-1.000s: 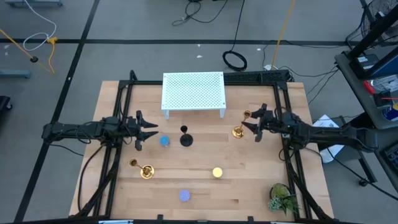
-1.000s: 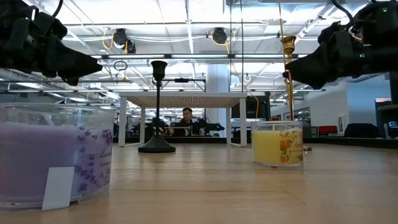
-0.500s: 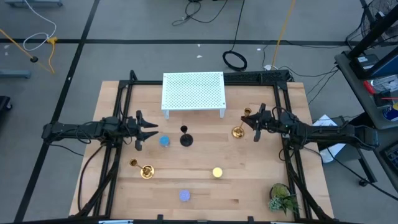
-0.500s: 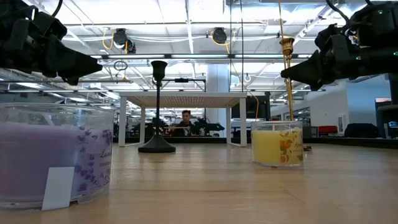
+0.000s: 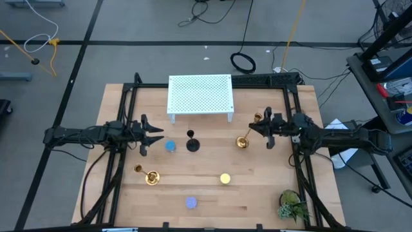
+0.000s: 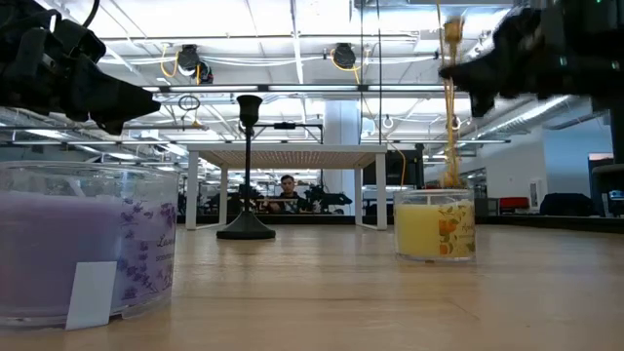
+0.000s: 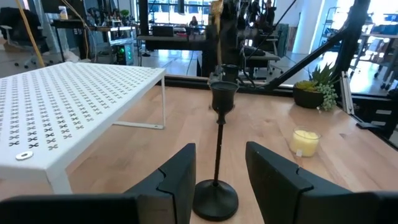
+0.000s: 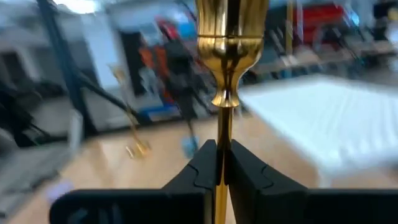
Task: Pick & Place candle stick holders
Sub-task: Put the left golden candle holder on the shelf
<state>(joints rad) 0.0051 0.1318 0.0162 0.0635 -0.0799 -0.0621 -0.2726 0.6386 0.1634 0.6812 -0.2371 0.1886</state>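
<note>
My right gripper [image 5: 262,131] is at the table's right side, shut on a tall gold candle stick holder [image 5: 249,131] that leans, base [image 5: 241,142] toward the table's middle. My left gripper [image 5: 158,135] hovers open at the left, pointing at the black holder [image 7: 217,155], which stands on its round base [image 5: 192,144] beyond the fingertips. A blue cup [image 5: 170,146] sits just beside that gripper. A second gold holder [image 5: 148,175], a yellow cup [image 5: 224,178] and a purple cup [image 5: 191,203] stand nearer the front. My right gripper pinches the gold holder's slim stem [image 8: 221,134], a little below the knob under its cup, between the two fingers. The fingers come level from the table's right side and lie across the stem. The holder hangs slightly tilted, and in the low view its base [image 6: 451,179] looks raised off the table.
A white perforated rack [image 5: 199,95] stands at the far middle of the table. A green plant sprig [image 5: 293,205] sits at the near right corner. Black frame rails [image 5: 125,116] run along both sides. Bare wood lies between the cups in the middle.
My right gripper has shut on the gold holder's stem and gone up with it. The holder has risen and tipped, its base swinging toward the table's middle and near edge. My left gripper has kept still.
</note>
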